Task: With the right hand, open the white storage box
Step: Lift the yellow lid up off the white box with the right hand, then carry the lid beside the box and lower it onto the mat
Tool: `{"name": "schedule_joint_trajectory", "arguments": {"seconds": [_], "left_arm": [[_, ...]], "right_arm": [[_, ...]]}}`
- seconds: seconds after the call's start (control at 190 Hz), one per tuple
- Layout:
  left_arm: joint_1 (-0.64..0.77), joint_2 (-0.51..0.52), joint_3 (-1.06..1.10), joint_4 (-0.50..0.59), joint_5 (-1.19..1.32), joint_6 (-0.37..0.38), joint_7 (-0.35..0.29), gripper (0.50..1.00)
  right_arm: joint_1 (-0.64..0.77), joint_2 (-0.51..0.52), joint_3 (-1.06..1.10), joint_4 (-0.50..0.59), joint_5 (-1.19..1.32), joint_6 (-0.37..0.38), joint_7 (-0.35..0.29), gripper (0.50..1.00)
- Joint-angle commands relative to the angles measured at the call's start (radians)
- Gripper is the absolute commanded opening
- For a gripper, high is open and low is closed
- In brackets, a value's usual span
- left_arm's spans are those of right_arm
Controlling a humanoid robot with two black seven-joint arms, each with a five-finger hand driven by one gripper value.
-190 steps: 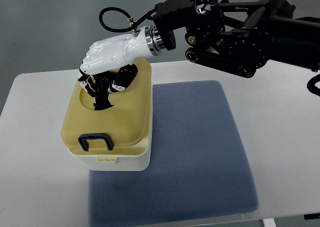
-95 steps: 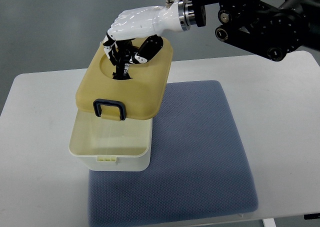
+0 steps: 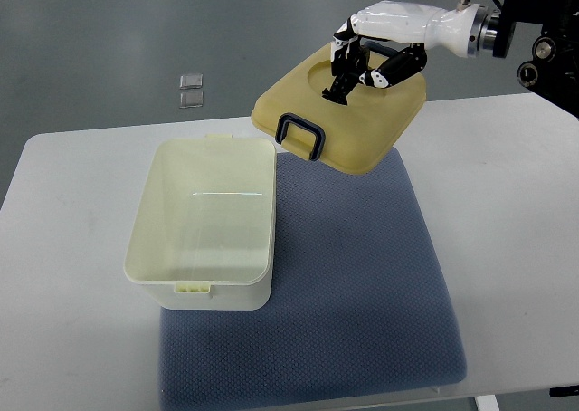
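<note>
Our right hand (image 3: 366, 53), fingers clamped in its recess, holds the lid (image 3: 348, 112), seemingly light and rigid, up and to the right of the open box (image 3: 201, 284).

The white storage box (image 3: 204, 221) sits open on the white table (image 3: 516, 212). Its inside is bare. The right side of the box rests on the blue mat (image 3: 353, 284). Up and to the right of the box, the right hand (image 3: 384, 35) holds the yellow lid (image 3: 348, 112) in the air. The lid is tilted. The fingers (image 3: 348, 67) curl into the round dip on top of the lid. A dark handle (image 3: 300, 135) hangs on the lid's low edge, just past the box's back right corner. Far behind the box, two small clear squares (image 3: 190, 90) lie on the grey floor.
</note>
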Motion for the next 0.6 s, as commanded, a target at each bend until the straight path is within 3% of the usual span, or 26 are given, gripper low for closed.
{"name": "schedule_joint_trajectory", "arguments": {"seconds": [0.0, 0.142, 0.596], "left_arm": [[0.0, 0.0, 0.0, 0.0, 0.0, 0.0, 0.0, 1.0], [0.0, 0.0, 0.0, 0.0, 0.0, 0.0, 0.0, 1.0], [0.0, 0.0, 0.0, 0.0, 0.0, 0.0, 0.0, 1.0]], "right_arm": [[-0.06, -0.018, 0.014, 0.0, -0.001, -0.035, 0.0, 0.5], [-0.135, -0.018, 0.0, 0.0, -0.002, -0.11, 0.0, 0.5], [-0.234, -0.004, -0.004, 0.001, -0.005, -0.113, 0.0, 0.5]]}}
